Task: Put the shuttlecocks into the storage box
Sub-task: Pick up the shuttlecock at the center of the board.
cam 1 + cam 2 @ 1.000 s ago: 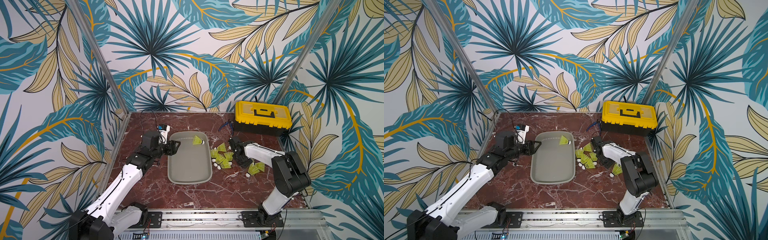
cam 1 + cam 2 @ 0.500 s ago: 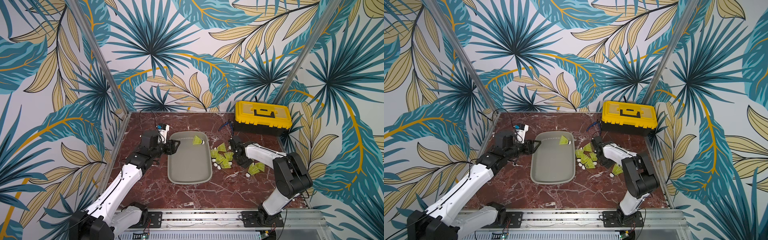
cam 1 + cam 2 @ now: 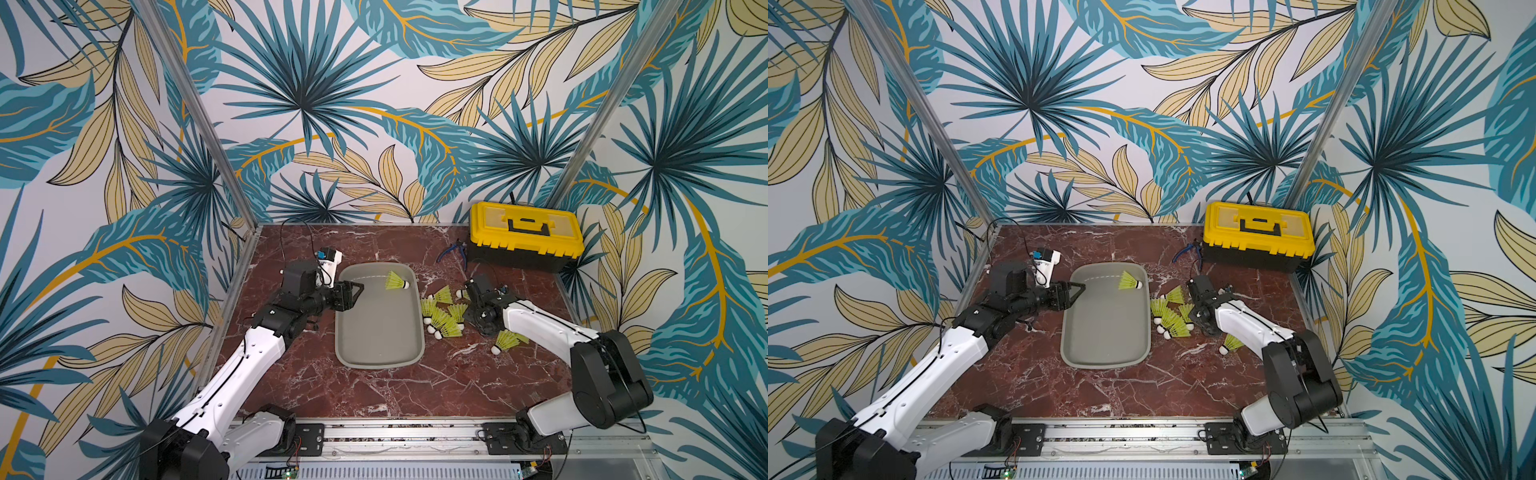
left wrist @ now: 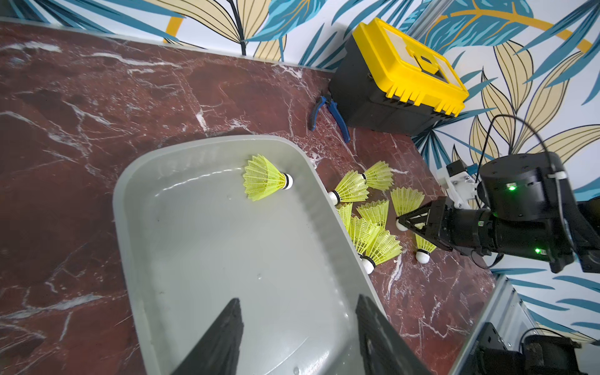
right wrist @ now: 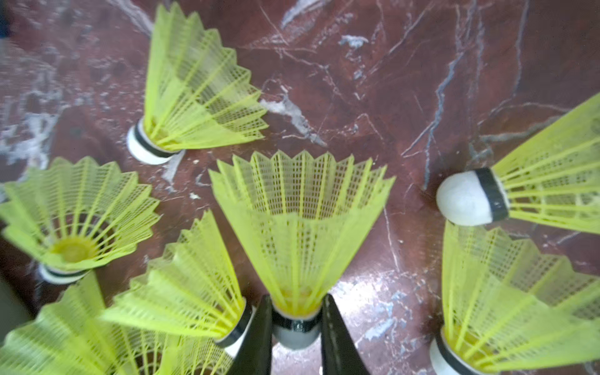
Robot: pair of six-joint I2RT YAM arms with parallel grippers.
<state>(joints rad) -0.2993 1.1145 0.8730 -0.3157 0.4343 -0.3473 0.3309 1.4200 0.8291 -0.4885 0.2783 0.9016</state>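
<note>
The grey storage box [image 3: 338, 332] lies mid-table with one shuttlecock [image 3: 397, 281] inside near its far end. My left gripper [image 4: 298, 298] hangs open and empty over the box's far left part [image 4: 136, 227]. Several more neon shuttlecocks [image 3: 441, 319] lie bunched on the marble just right of the box, and two lie apart, nearer the front. My right gripper [image 5: 297, 298] is down in that bunch. It is shut on the banded cork of a shuttlecock [image 5: 298, 233] whose skirt points away from the jaws.
A black toolbox with a yellow lid [image 3: 525, 237] stands in the back right corner. Blue-handled pliers [image 3: 451, 251] lie just left of it. Patterned walls close in the table on three sides.
My right gripper has closed on the cork of the shuttlecock in the bunch. The right arm has moved and turned; the left arm has stayed almost still, and its gripper remains open.
</note>
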